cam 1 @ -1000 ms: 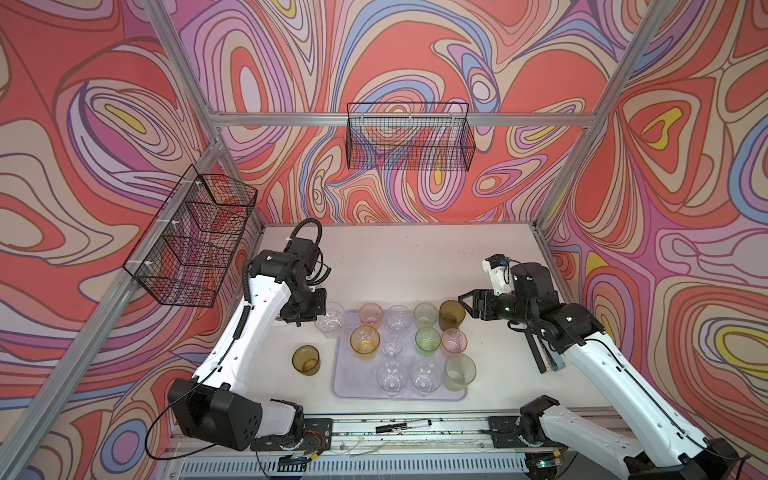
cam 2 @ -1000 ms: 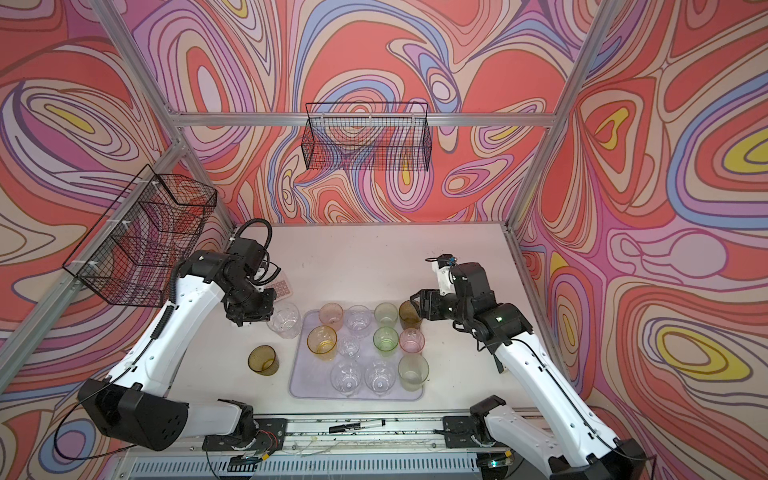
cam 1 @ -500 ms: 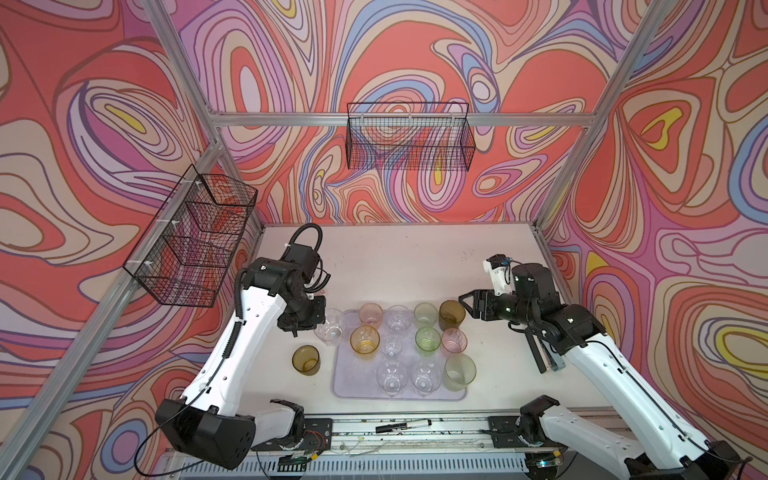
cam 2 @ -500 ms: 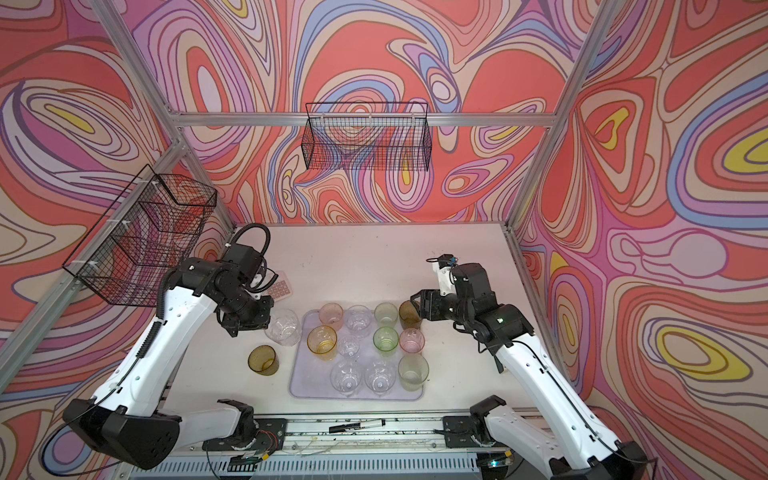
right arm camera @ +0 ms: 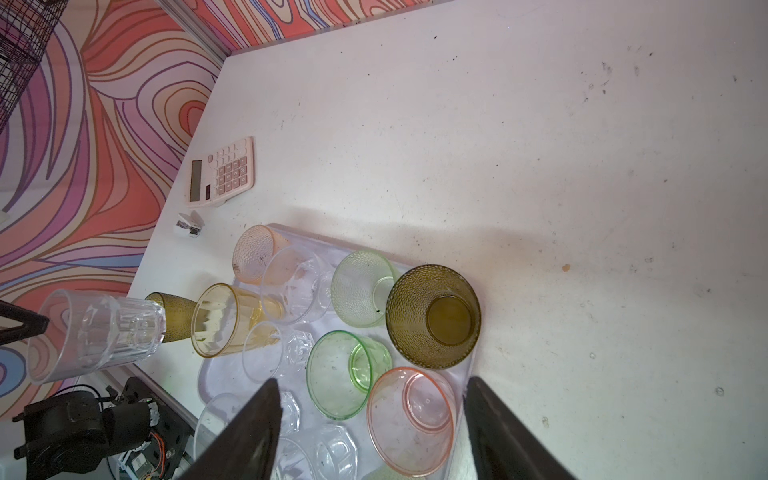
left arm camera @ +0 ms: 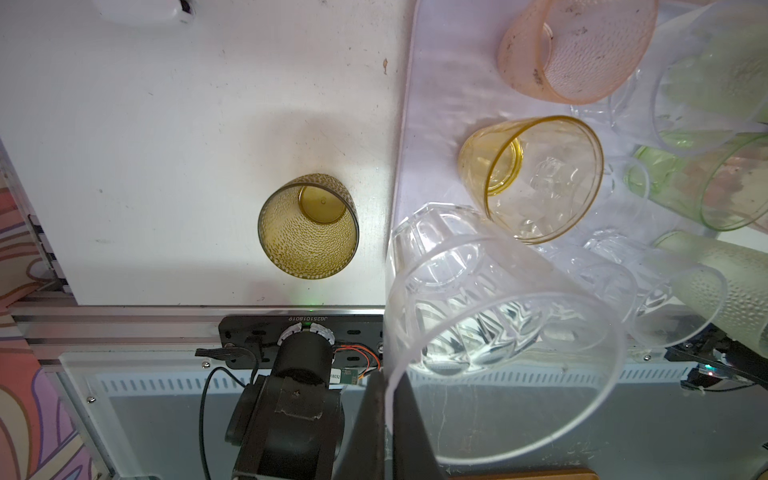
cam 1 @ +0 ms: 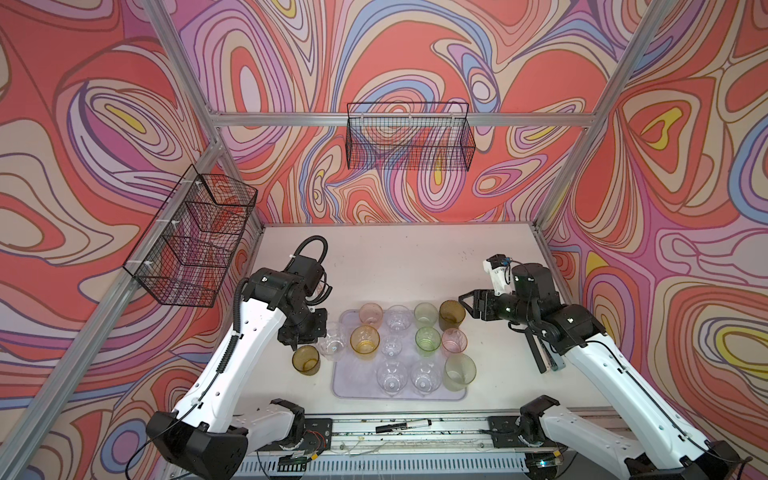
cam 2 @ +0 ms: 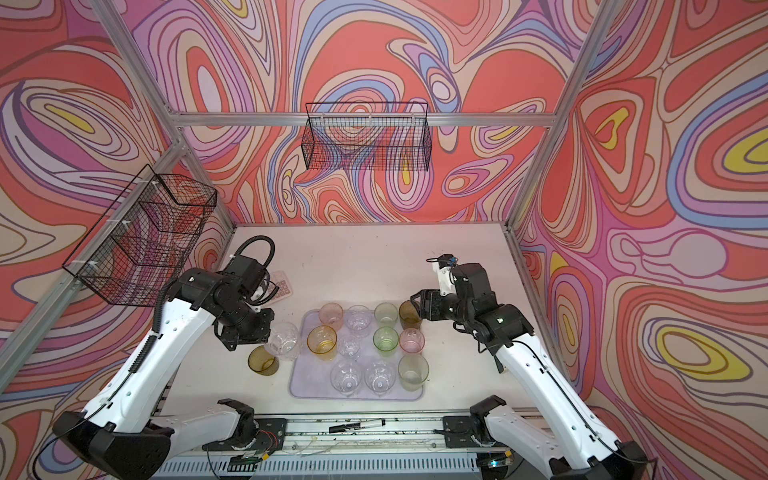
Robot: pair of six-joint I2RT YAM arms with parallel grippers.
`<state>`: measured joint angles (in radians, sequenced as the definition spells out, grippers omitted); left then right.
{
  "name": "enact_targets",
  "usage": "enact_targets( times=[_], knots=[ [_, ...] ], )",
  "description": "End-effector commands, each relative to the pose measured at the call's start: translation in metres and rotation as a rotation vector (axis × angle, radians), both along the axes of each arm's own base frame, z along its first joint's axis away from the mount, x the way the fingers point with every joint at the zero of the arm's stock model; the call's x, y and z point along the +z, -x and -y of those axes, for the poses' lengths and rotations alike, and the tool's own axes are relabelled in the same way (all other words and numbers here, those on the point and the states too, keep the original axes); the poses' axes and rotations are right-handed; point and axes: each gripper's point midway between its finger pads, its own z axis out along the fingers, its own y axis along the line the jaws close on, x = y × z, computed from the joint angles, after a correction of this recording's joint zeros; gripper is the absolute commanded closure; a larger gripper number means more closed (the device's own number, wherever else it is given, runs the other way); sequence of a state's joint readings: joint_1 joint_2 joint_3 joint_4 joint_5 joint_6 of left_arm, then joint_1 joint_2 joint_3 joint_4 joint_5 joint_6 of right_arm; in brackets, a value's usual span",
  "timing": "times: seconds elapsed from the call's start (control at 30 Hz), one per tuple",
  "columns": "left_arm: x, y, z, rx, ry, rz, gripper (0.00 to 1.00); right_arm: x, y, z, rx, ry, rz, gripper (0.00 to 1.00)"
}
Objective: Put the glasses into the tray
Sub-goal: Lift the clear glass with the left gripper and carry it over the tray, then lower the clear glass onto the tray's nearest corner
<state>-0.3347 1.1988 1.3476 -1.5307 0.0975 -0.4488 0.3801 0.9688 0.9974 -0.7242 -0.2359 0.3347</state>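
Note:
My left gripper (left arm camera: 388, 399) is shut on the rim of a clear faceted glass (left arm camera: 478, 311). In both top views this glass (cam 1: 332, 343) (cam 2: 284, 340) hangs tilted at the left edge of the lavender tray (cam 1: 353, 382) (cam 2: 307, 382). Several glasses stand in the tray, among them amber (cam 1: 365, 339), green (cam 1: 428, 338) and pink (cam 1: 454, 340). An olive-brown glass (cam 1: 305, 360) (left arm camera: 308, 226) stands on the table left of the tray. My right gripper (cam 1: 467, 305) (right arm camera: 370, 381) is open and empty beside the tray's back right corner, near another olive glass (right arm camera: 432, 318).
A pink calculator (right arm camera: 220, 172) and a small white object (right arm camera: 188, 224) lie on the table behind the left arm. A black marker (cam 1: 402, 425) rests on the front rail. Black wire baskets hang on the back wall (cam 1: 409, 141) and the left wall (cam 1: 195, 241).
My left arm has carried the clear glass toward the front of the table, along the tray's left edge. The right arm has not moved.

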Motion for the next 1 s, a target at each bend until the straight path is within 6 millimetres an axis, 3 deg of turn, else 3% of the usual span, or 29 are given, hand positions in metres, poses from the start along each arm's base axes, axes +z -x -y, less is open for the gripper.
enact_targets(
  times=[0.0, 0.97],
  knots=[
    [-0.004, 0.019, -0.001, 0.021, 0.003, -0.052, 1.00, 0.001, -0.001, 0.001, -0.007, -0.011, 0.009, 0.28],
    [-0.057, 0.043, 0.037, -0.006, 0.054, -0.102, 1.00, 0.000, -0.003, -0.002, -0.006, -0.017, 0.003, 0.28]
  ],
)
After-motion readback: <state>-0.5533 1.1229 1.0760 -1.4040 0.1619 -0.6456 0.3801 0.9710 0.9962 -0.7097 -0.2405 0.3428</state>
